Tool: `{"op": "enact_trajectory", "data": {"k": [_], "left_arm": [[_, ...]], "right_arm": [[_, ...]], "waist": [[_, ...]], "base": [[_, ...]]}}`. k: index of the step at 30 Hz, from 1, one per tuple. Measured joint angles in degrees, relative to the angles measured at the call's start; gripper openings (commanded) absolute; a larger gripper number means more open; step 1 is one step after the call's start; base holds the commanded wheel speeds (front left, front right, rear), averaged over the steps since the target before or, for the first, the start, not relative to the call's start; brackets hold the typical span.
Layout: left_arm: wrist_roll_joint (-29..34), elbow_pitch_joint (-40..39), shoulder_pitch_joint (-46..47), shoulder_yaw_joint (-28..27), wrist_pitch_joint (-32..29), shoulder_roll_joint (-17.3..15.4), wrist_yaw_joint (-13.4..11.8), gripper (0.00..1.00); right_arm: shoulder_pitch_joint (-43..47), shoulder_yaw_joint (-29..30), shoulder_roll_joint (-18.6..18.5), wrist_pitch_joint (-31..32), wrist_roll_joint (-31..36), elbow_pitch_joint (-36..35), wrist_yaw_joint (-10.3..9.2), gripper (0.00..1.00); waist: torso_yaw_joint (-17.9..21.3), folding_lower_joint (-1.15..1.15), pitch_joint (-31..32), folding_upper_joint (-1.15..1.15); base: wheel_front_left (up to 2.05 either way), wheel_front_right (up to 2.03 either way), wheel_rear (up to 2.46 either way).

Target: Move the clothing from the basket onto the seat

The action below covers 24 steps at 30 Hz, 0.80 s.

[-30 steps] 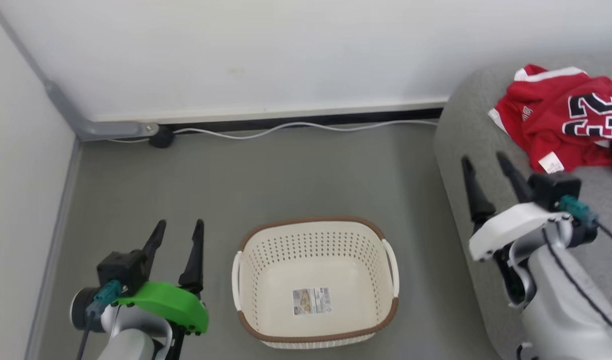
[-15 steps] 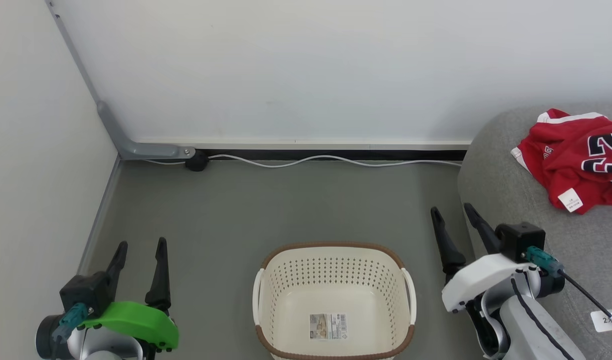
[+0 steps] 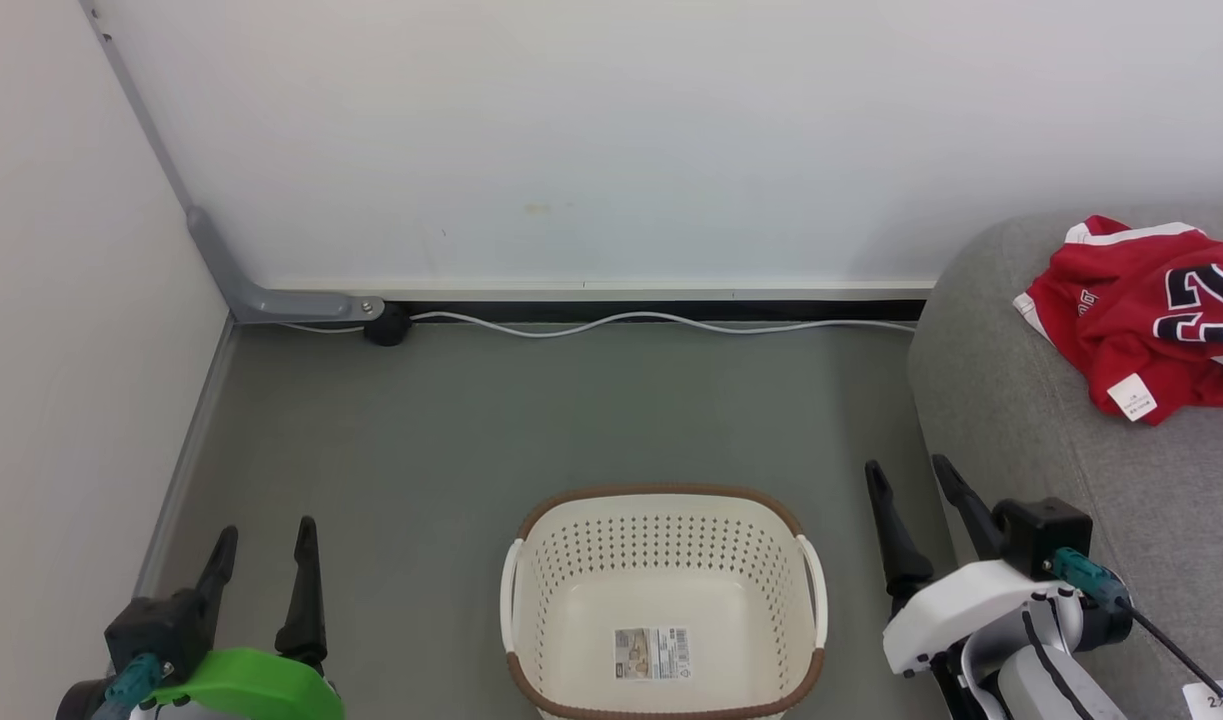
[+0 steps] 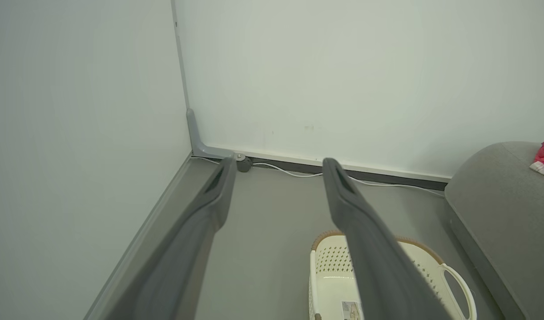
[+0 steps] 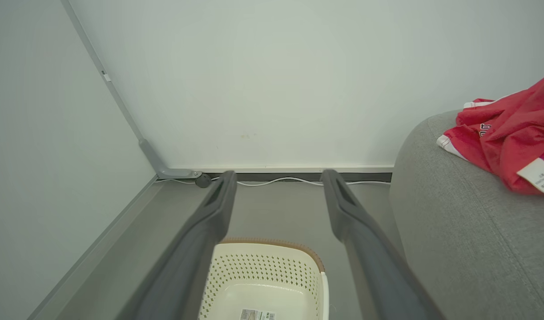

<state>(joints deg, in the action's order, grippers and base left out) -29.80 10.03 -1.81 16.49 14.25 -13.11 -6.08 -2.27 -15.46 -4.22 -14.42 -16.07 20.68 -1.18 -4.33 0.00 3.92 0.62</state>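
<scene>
Red clothing (image 3: pixel 1136 320) on the grey seat (image 3: pixel 1011 420), basket (image 3: pixel 661 545) on floor (image 3: pixel 531 420) nearby

Clothing (image 3: pixel 1121 330) cropped at right edge; basket (image 3: pixel 661 545) sticker (image 3: pixel 652 653) print unreadable

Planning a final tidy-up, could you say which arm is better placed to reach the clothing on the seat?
Probably right: the right gripper, open, hovers beside the seat near the clothing; the left gripper is beyond the basket.

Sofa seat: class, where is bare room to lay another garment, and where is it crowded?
The sofa is bare between its rounded left edge and the clothing, and nearer the right gripper. The basket holds no clothing. Crowded: the sofa's far right.
</scene>
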Motion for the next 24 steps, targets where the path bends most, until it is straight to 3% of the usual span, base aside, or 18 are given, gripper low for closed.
{"op": "enact_trajectory", "data": {"k": [7, 24], "left_arm": [[1.56, -0.99, -2.14, -0.73, 0.0, 0.0, -0.02, 1.0], [2.91, -3.41, -3.6, -2.24, 0.0, 0.29, -0.04, 1.0]], "right_arm": [[2.33, 0.24, 0.09, 0.0, -0.09, -2.07, -1.4, 1.0], [4.21, 0.53, 0.04, 0.3, -0.09, -5.97, -2.41, 1.0]], "waist": [[0.38, 0.0, -0.39, 0.0], [0.29, 0.0, -1.29, 0.0]], "base": [[0.0, 0.0, 0.0], [0.0, 0.0, 0.0]]}}
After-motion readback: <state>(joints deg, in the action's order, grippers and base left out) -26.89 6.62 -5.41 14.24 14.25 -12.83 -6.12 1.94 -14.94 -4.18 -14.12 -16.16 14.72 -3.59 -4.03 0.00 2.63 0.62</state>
